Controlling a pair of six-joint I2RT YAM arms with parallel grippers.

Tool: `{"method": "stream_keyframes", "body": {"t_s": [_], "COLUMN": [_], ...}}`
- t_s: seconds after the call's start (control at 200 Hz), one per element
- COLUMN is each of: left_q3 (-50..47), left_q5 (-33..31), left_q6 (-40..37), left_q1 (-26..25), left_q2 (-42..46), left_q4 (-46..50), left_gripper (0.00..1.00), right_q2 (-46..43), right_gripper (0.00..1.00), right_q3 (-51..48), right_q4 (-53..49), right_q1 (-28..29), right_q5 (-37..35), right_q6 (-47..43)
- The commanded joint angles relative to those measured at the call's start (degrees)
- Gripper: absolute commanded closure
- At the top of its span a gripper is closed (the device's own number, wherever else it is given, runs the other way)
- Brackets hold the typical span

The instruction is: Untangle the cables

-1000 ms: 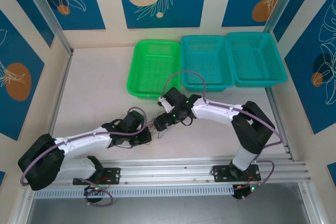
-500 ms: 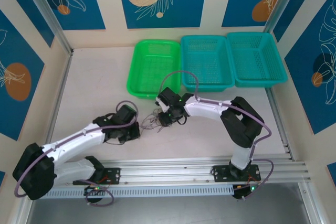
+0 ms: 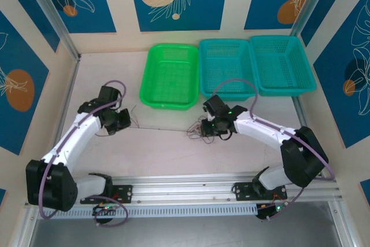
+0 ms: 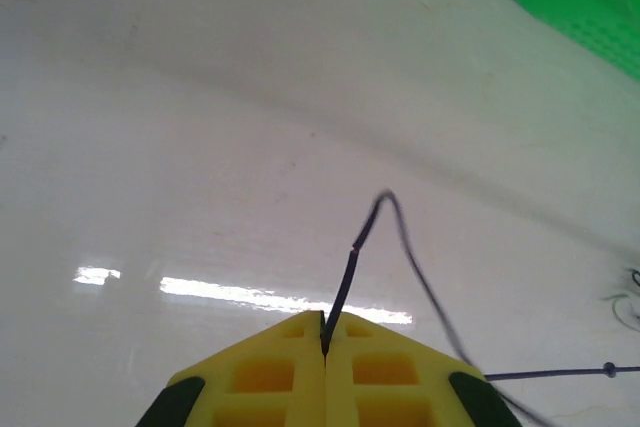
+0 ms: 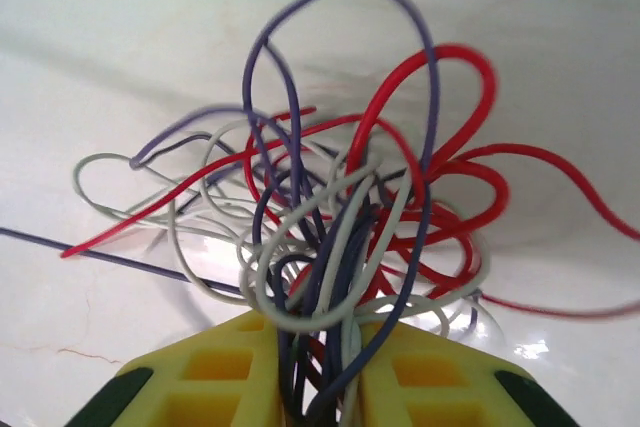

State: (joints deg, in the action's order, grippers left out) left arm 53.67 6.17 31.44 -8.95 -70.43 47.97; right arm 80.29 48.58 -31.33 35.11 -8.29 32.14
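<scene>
Tangled cables (image 3: 199, 130) on table (image 3: 104, 73) near green basket (image 3: 167, 106).

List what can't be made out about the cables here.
- Top view: the tangle is too small to count strands; the taut strand is too thin to tell its colour.
- Right wrist: the pads of the right gripper hide where the gripped strands end.
- Left wrist: the dark strand in the left gripper blurs and runs off the frame's edge.

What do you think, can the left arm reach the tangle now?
Probably not yet. The left gripper is shut on one dark wire, well left of the tangle, which the right gripper pinches. It would have to let go first.
</scene>
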Motion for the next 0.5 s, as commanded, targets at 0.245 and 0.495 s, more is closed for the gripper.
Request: {"method": "stream_keyframes", "body": {"t_s": [0.245, 0.495], "left_q3": [9.1, 15.2], "left_q5": [-3.8, -7.1], "left_q6": [-9.5, -10.8], "left_q1": [12.8, 19.8], "left_q2": [-2.4, -1.5], "left_q4": [5.7, 9.2], "left_gripper": [1.0, 1.0], "right_q2": [-9.8, -14.9], "right_gripper": [0.78, 0.74], "right_q3": [-8.2, -12.4], "right_q4": [-14.7, -19.3], "right_q1": [-14.2, -25.5], "right_q5": [-6.7, -9.9], "right_q6": [12.2, 18.8]}}
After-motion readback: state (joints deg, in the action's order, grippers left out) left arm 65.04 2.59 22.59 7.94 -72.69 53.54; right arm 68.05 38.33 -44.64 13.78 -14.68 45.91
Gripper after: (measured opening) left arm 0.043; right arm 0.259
